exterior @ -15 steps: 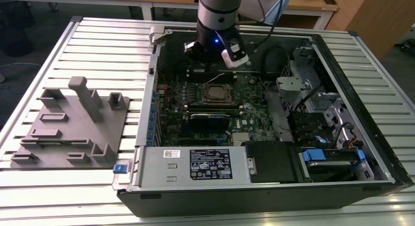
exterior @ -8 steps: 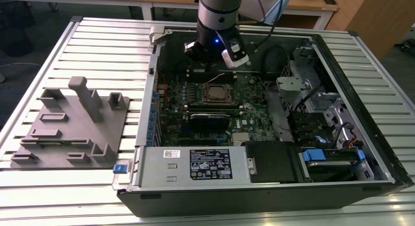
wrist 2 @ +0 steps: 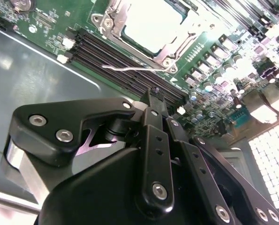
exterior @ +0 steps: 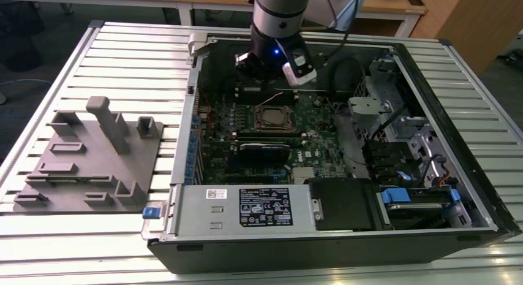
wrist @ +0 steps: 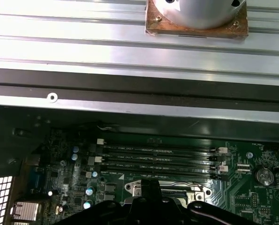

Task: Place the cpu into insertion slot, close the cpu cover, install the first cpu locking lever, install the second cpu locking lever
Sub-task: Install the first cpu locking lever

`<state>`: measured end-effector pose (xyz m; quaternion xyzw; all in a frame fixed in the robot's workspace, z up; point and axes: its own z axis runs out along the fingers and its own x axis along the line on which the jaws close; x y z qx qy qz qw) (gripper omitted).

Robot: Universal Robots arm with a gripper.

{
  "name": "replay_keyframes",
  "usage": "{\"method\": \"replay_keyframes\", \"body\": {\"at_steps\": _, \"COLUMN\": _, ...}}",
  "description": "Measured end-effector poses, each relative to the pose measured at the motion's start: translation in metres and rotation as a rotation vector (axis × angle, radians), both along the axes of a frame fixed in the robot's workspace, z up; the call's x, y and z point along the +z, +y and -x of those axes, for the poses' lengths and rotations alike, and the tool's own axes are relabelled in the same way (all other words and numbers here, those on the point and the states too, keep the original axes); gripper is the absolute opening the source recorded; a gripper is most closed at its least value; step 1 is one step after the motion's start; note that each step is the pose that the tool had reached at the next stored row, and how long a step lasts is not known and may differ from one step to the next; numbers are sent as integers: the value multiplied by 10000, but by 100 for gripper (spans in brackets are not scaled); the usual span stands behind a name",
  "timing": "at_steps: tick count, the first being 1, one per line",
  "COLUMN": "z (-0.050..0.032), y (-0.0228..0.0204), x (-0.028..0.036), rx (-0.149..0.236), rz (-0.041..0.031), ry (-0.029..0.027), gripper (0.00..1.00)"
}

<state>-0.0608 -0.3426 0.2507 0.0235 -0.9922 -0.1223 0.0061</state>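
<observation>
Second wrist view: flat silver-grey cpu [wrist 2: 151,23] in dark square insertion slot [wrist 2: 101,19] mid green circuit board [wrist 2: 50,28], thin silver cpu cover [wrist 2: 146,50] down; black gripper [wrist 2: 154,93] pressed together near thin wire lever [wrist 2: 130,69]; push down slowly

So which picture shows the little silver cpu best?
The second wrist view: the cpu is close and bright, its silver top framed by the cpu cover. The exterior view shows it as a tiny square on the green board. In the first wrist view the gripper blocks it.
</observation>
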Motion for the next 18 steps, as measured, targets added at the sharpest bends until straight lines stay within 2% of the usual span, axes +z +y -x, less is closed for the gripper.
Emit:
{"method": "replay_keyframes", "body": {"at_steps": 3, "z": -27, "y": 0, "x": -1, "rx": 1, "rz": 3, "ry": 0, "gripper": 10}}
{"method": "replay_keyframes", "body": {"at_steps": 5, "z": -28, "y": 0, "x": -1, "rx": -1, "rz": 76, "ry": 0, "gripper": 10}}
{"method": "replay_keyframes", "body": {"at_steps": 12, "z": -27, "y": 0, "x": 0, "rx": 1, "rz": 91, "ry": 0, "gripper": 10}}
{"method": "replay_keyframes", "body": {"at_steps": 13, "z": -27, "y": 1, "x": -2, "rx": -1, "rz": 113, "ry": -1, "gripper": 10}}
{"method": "replay_keyframes", "body": {"at_steps": 16, "z": -28, "y": 0, "x": -11, "rx": 0, "rz": 275, "ry": -1, "gripper": 10}}
{"method": "replay_keyframes", "body": {"at_steps": 18, "z": -28, "y": -1, "x": -11, "rx": 1, "rz": 289, "ry": -1, "gripper": 10}}
